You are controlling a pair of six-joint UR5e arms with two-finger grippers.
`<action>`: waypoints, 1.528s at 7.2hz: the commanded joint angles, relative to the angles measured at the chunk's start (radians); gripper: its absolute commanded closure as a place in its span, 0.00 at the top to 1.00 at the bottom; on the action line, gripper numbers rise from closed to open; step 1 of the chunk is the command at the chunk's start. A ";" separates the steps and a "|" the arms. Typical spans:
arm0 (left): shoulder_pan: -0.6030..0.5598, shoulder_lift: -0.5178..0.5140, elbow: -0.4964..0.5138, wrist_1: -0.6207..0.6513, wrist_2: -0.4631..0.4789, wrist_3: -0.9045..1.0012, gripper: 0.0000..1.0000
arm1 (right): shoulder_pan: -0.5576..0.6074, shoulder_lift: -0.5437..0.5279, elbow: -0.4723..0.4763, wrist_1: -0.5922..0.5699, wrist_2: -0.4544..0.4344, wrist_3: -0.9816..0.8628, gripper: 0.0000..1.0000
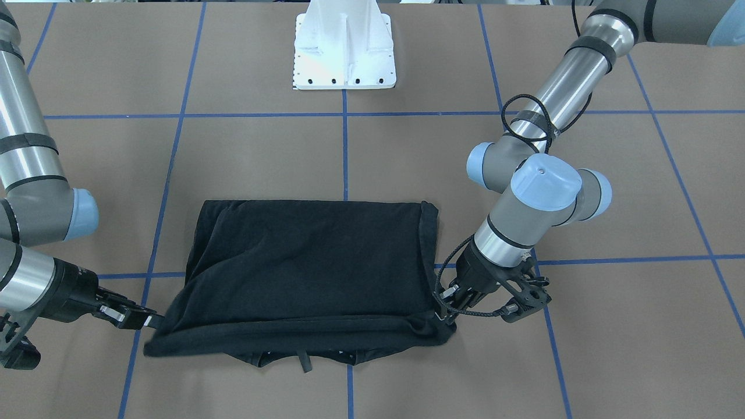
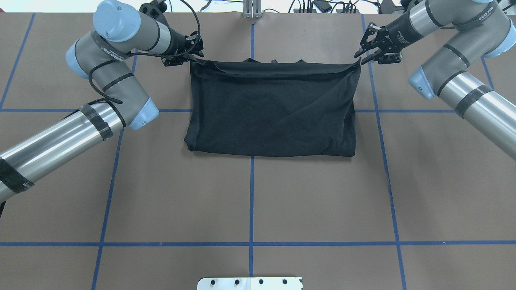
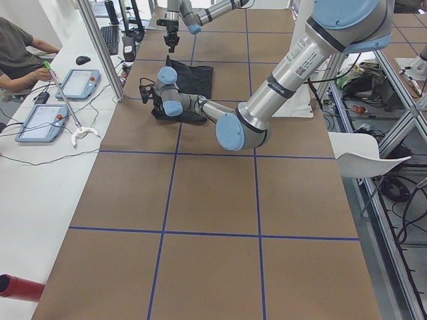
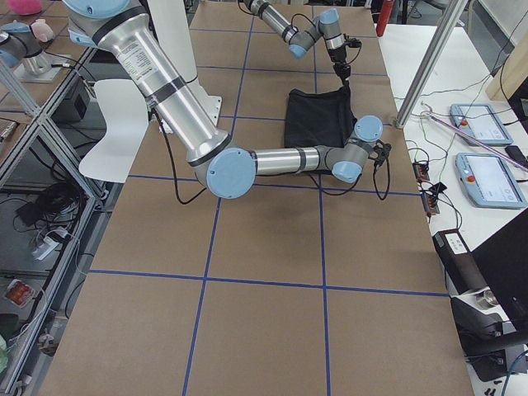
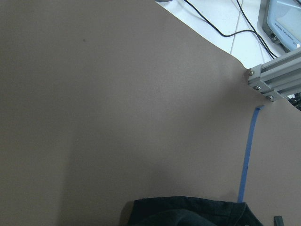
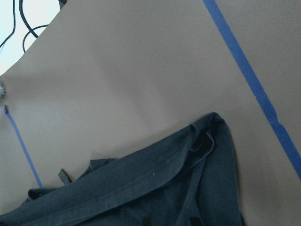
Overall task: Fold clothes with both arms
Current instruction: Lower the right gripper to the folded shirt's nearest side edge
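Note:
The black T-shirt (image 1: 314, 267) (image 2: 274, 108) lies doubled over on the brown table, with no print showing. Its edge farthest from the robot's base hangs loose between both grippers. My left gripper (image 1: 445, 311) (image 2: 192, 56) is opening at one corner of that edge. My right gripper (image 1: 152, 320) (image 2: 358, 59) is opening at the other corner. Both corners are drawn out into points toward the fingers. In the side views those corners peak slightly off the table. The shirt shows low in the left wrist view (image 5: 188, 214) and the right wrist view (image 6: 141, 197); neither wrist view shows the fingers clearly.
The white pedestal base (image 1: 344, 52) stands at the robot's side of the table. Blue tape lines (image 2: 252, 201) grid the surface. An aluminium post (image 5: 270, 80) stands at the far edge. A seated person (image 3: 17, 50) and teach pendants (image 3: 77, 83) are beyond that edge.

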 commanded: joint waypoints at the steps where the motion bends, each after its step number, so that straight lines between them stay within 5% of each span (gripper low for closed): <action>1: -0.031 0.004 -0.016 0.006 -0.006 0.002 1.00 | 0.005 0.001 0.023 0.001 0.009 0.006 1.00; 4: -0.053 0.036 -0.085 0.010 -0.036 0.002 1.00 | -0.024 -0.093 0.190 -0.055 0.075 0.067 0.99; 6: -0.059 0.048 -0.111 0.010 -0.037 0.002 1.00 | -0.148 -0.185 0.363 -0.168 0.012 0.104 0.99; 11: -0.056 0.057 -0.151 0.041 -0.034 0.000 1.00 | -0.285 -0.303 0.468 -0.218 -0.103 0.094 1.00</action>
